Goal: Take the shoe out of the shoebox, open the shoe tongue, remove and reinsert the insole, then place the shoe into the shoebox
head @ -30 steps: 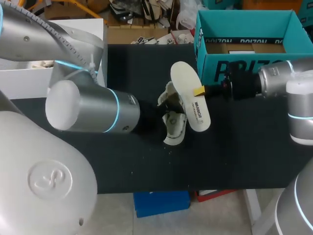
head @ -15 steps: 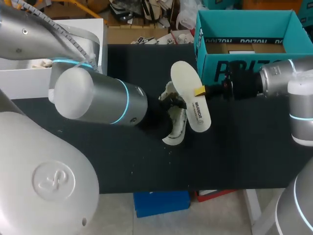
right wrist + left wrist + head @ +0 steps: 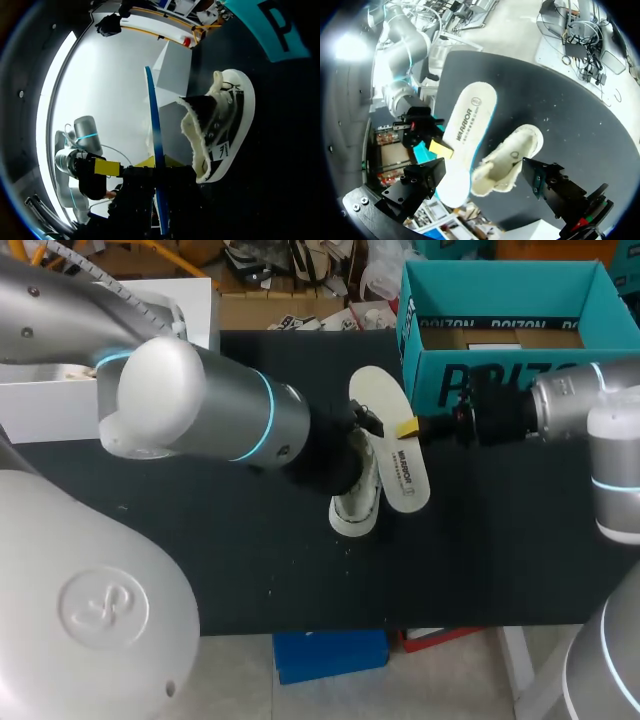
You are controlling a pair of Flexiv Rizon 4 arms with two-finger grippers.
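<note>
A white insole [image 3: 393, 450] hangs tilted above the table, and my right gripper [image 3: 410, 427] is shut on its edge. Seen from the right wrist, the insole [image 3: 154, 140] is edge-on between the shut fingers, with the black-and-white shoe [image 3: 220, 127] lying ahead on the mat. My left arm [image 3: 200, 415] reaches over the shoe [image 3: 357, 502] and hides its upper half. In the left wrist view my left gripper [image 3: 484, 169] stands wide open just above the shoe [image 3: 512, 157] and the insole [image 3: 467, 125], holding nothing. The teal shoebox [image 3: 425, 365] stands at the back right.
A white box [image 3: 60, 390] sits at the table's back left behind my left arm. The black mat [image 3: 300, 580] runs bare toward the front edge.
My left arm has swung right and forward, so its wrist now covers the upper part of the shoe. The shoe shifted slightly. The right gripper and insole stayed put.
</note>
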